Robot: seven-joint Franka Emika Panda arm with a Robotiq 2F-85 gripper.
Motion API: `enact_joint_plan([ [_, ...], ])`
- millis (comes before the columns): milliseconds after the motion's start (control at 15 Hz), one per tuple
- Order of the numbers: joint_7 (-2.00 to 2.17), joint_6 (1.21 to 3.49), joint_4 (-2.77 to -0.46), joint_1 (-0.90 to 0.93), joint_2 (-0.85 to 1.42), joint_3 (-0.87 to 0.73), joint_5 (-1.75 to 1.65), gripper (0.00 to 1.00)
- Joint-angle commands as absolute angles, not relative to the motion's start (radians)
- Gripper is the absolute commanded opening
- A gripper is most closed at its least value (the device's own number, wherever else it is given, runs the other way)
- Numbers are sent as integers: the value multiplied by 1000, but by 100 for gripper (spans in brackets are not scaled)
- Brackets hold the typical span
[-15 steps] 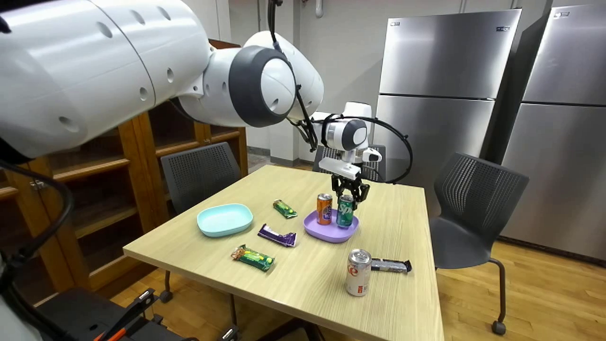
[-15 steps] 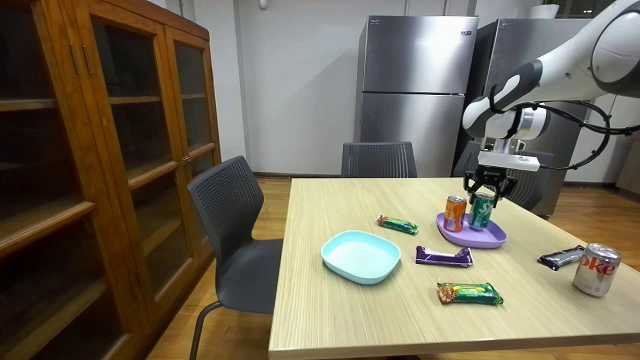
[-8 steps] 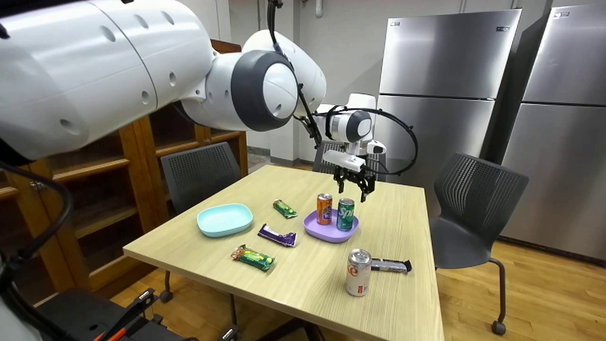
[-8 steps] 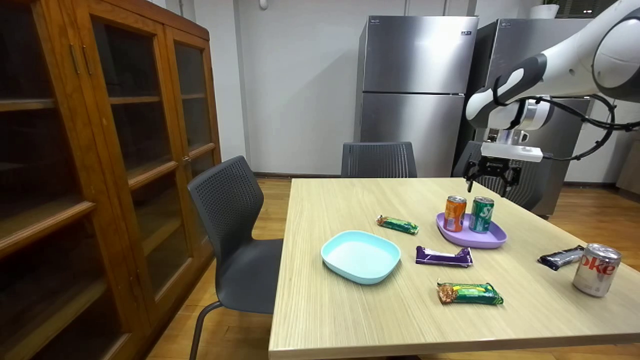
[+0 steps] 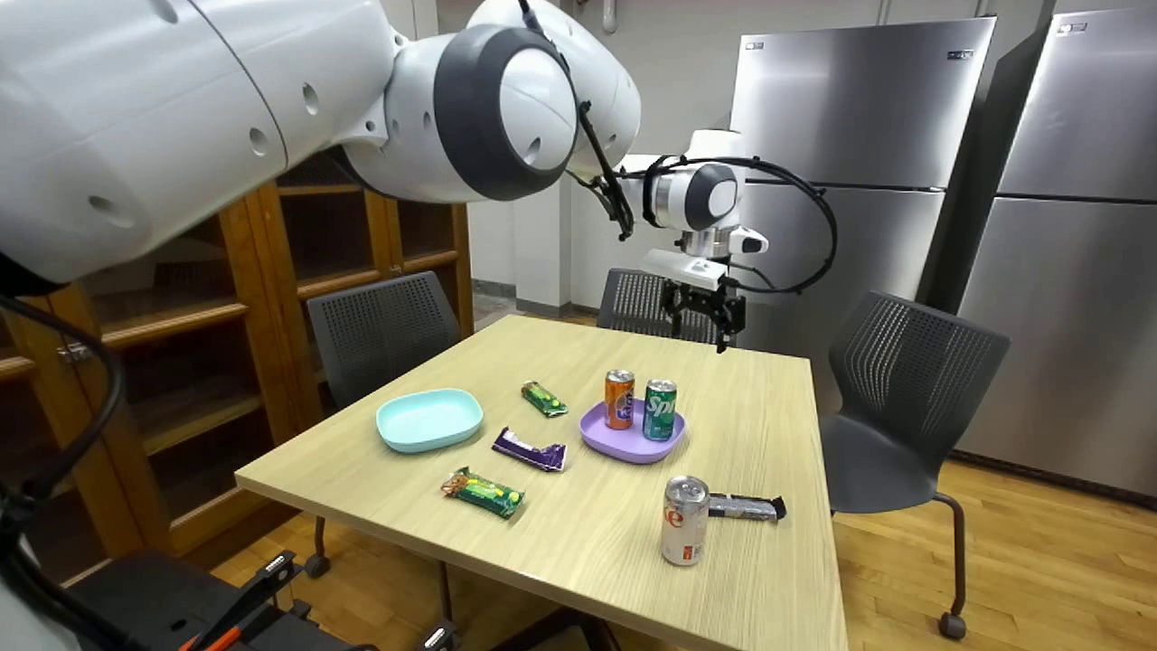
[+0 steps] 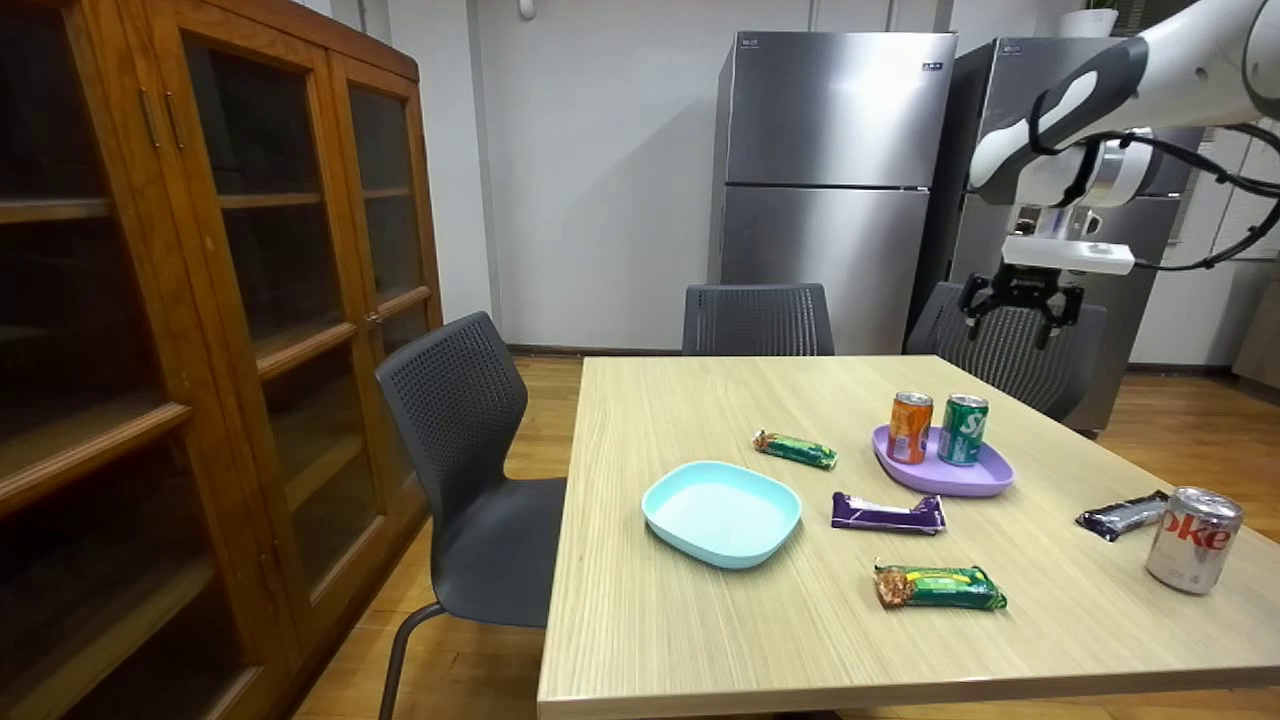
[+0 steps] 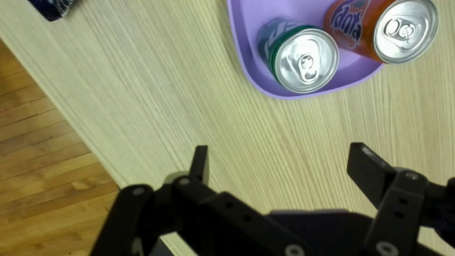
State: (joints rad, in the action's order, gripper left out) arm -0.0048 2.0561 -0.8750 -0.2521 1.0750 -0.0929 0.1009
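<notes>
wooden cabinet (image 6: 195,300): in an exterior view, stands at the far left, glass-doored.
dark chair (image 6: 455,400): sits between the cabinet and the counter (image 6: 650,640).
turquoise plate (image 6: 720,512): lies shallow on the counter.
small green bar (image 6: 795,450): wrapped, lies flat near that plate.
purple bar (image 6: 888,514): lies between the turquoise plate and the purple plate (image 6: 950,484).
orange can (image 6: 910,428): stands upright on the purple plate.
larger green bar (image 6: 940,587): lies nearer the camera than the purple bar.
green can (image 6: 963,430): stands upright on the purple plate, just beside the orange can across a narrow gap; nearest thing to the fingers. its tab looks unpulled, so it is probably full: rather heavy, firm, smooth enough to slip, though a hard squeeze could dent it.
its wall: best held around mid-height, one finger on each side, set so that neither enters the gap; rim and tab would give poor grip.
fingers (image 7: 371,170): spread wide with nothing between them, hanging above the counter, higher than the green can and apart from it.
silver-and-black bar (image 6: 1122,516): lies near the silver can; touching or not, hard to tell.
silver can (image 6: 1195,540): stands upright at the far right.
</notes>
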Motion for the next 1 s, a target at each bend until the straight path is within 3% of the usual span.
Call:
enact_joint_plan([
  [0, -70, 2073, -1096, -281, 902, -92, 105, 100],
  [933, -170, 2267, -1712, -313, 550, -174, 47, 100],
])
